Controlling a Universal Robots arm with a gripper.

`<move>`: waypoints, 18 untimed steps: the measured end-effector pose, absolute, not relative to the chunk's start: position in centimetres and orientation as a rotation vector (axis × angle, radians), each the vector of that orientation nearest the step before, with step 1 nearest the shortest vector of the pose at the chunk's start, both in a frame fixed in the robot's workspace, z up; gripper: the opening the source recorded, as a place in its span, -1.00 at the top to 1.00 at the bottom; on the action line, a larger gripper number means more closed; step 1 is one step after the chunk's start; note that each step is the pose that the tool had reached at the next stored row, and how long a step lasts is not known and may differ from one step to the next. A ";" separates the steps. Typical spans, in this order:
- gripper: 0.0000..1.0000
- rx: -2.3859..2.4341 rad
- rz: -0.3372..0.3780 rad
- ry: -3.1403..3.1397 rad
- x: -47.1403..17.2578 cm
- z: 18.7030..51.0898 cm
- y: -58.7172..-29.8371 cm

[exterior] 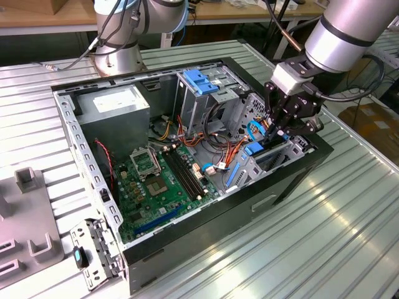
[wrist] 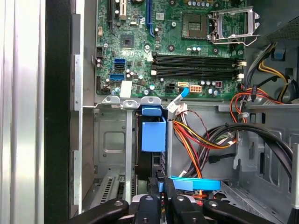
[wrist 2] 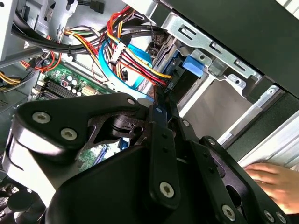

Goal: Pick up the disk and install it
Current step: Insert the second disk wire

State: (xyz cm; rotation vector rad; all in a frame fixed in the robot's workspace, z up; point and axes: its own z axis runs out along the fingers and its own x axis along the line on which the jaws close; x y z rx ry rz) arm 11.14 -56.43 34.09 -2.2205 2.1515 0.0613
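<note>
The disk (exterior: 255, 149) stands on edge in the metal bay at the front corner of the open computer case, at the exterior view's right. Its blue carrier (wrist: 153, 135) and a dark edge show between the bay's metal walls. My gripper (exterior: 272, 138) reaches down into the case right over it. In the first wrist view the black fingers (wrist: 167, 189) are drawn close together, with nothing between them. In the second wrist view the fingers (wrist 2: 161, 100) meet just beside the bay, where a blue tab (wrist 2: 192, 64) shows.
Bundled red, yellow and black cables (wrist: 205, 140) and a blue flat cable (wrist: 196, 183) crowd the space beside the bay. The motherboard (exterior: 156, 180), grey power-supply box (exterior: 115, 103) and blue-latched cage (exterior: 201, 81) fill the case. A person's hand (wrist 2: 275, 179) rests outside the case wall.
</note>
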 end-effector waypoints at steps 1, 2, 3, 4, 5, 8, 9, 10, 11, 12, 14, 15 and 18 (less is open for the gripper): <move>0.67 -2.220 0.061 2.152 11.1 34.1 -56.4; 0.67 -2.221 0.061 2.152 11.1 34.1 -56.4; 0.67 -2.221 0.061 2.152 11.1 34.0 -56.4; 0.67 -2.221 0.061 2.152 11.1 34.0 -56.4; 0.67 -2.221 0.061 2.152 11.1 34.0 -56.4; 0.67 -2.220 0.061 2.151 11.1 34.0 -56.4; 0.65 -2.220 0.062 2.151 11.1 34.0 -56.4; 0.65 -2.219 0.063 2.150 11.1 34.2 -56.4; 0.53 -2.219 0.063 2.150 11.1 34.4 -56.4; 0.53 -2.220 0.062 2.151 11.1 34.9 -56.4; 0.53 -2.220 0.061 2.151 11.1 35.4 -56.4; 0.53 -2.220 0.061 2.151 11.1 35.6 -56.4; 0.69 -2.220 0.061 2.151 11.1 35.6 -56.4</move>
